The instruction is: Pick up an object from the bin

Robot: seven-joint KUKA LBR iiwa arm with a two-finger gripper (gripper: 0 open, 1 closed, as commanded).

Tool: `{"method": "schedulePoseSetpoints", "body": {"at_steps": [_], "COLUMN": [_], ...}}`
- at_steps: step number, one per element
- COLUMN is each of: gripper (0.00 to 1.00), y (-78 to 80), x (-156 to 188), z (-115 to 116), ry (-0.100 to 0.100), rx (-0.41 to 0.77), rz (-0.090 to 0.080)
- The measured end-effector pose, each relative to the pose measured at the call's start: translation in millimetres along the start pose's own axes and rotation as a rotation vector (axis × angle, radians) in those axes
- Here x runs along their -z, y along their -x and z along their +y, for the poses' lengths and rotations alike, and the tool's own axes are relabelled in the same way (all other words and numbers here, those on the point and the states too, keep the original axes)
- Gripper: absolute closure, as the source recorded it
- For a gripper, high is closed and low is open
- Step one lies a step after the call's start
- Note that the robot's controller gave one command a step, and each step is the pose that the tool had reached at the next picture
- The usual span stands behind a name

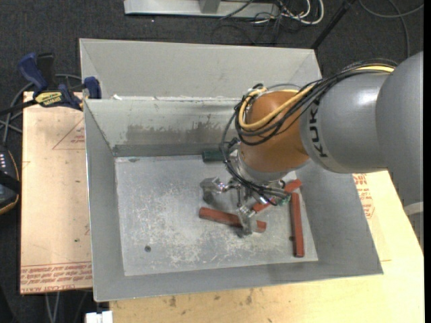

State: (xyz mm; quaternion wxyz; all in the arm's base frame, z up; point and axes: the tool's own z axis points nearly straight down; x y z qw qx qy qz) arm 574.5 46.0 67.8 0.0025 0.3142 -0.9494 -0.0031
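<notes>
Grey metal bin (pixel 101 200): sloped walls, a flat scuffed floor, few loose items.

Arm (pixel 363 120): enters from the right side of the camera view and bends down into the bin. An orange cover (pixel 273 130) sits at the wrist, with yellow and black cables (pixel 246 113) looped over it.

Gripper (pixel 242 210): low over the floor, right of the bin's centre. The wrist and cover mask much of it. Whether it is released, clenched or grasping anything cannot be told from this view.

Nearest item: a short red bar (pixel 217 214), lying flat on the floor and pointing roughly left to right. Its left end is clear to see. Its right end shows just to the right of the gripper's tip, which is over the bar. Whether the two touch cannot be told.

Other items:
- A long red bar (pixel 296 224) lies flat to the right of the gripper, running from the back towards the front of the bin, near the right wall's foot.
- A small red piece (pixel 293 186) lies at the long bar's far end, just beside the wrist.
- A small dark green block (pixel 212 156) lies at the foot of the back wall, well apart from the short red bar.
</notes>
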Motion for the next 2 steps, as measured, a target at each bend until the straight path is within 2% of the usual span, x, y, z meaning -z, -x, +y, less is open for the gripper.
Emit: {"method": "schedulePoseSetpoints", "body": {"at_steps": [1,2], "gripper": [1.00,1.00], "y": [0.2,-3.9], "x": [3,197], "z": [-6,-7], "ry": [-0.007,-0.013], "rx": [-0.006,-0.001], "rz": [-0.006,-0.014]}}
